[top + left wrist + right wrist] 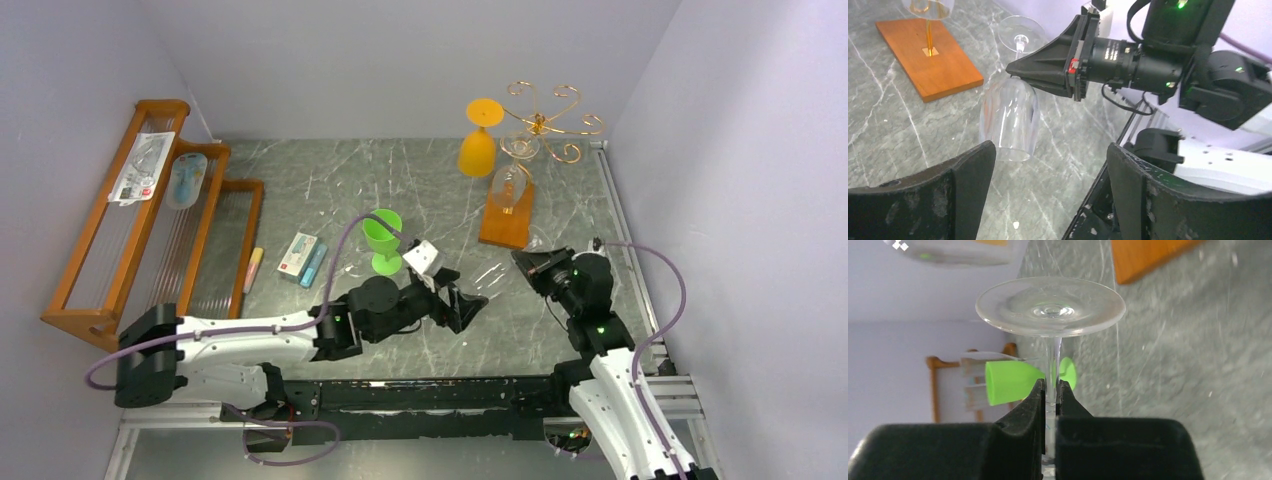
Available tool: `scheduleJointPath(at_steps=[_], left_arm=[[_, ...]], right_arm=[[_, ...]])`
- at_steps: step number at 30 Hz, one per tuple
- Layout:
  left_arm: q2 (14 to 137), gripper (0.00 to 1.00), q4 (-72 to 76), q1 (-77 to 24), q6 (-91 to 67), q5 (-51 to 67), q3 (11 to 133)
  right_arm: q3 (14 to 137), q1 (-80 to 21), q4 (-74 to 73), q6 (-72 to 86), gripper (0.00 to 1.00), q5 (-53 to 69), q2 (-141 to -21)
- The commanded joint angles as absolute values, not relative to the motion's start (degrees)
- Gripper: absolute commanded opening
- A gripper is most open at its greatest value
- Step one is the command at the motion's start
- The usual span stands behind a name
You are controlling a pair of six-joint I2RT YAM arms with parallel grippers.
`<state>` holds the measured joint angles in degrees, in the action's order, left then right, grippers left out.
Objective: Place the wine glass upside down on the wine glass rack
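A clear wine glass hangs with its bowl down and its foot up. My right gripper is shut on its stem and holds it just above the table, right of centre. The wine glass rack, gold wire scrolls on an orange-brown wooden base, stands at the back right. An orange glass and a clear glass hang upside down on it. The base also shows in the left wrist view. My left gripper is open and empty, left of the held glass, pointing at it.
A green cup stands upright mid-table. A large slatted wooden rack with packets on it lies at the left. Small boxes lie beside it. Walls close in on both sides and the back.
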<state>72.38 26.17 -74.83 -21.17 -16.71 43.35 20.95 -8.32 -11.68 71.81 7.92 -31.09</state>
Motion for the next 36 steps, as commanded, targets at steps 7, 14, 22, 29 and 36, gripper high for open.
scheduleJointPath(at_steps=[7, 14, 22, 29, 36], left_arm=[[67.5, 0.88, 11.7, -66.9, -26.3, -2.7, 54.3], [70.4, 0.89, 9.3, -58.8, -31.0, 11.0, 60.6], [72.2, 0.88, 9.2, -53.5, -34.0, 17.2, 62.4], [71.6, 0.88, 6.5, -49.7, -34.6, 18.0, 62.7], [71.2, 0.87, 3.3, -48.0, -34.1, 19.1, 63.1]], right_arm=[[24.4, -8.4, 8.8, 29.0, 0.00, 15.5, -27.6], [28.2, -8.4, 8.7, 17.0, 0.00, 25.5, -27.4], [33.0, -8.4, 4.6, 8.9, 0.00, 18.5, -27.2], [37.4, -8.3, 6.8, 7.4, 0.00, 6.9, -31.8], [40.4, -8.1, 11.0, 4.1, 0.00, 5.7, -38.9]])
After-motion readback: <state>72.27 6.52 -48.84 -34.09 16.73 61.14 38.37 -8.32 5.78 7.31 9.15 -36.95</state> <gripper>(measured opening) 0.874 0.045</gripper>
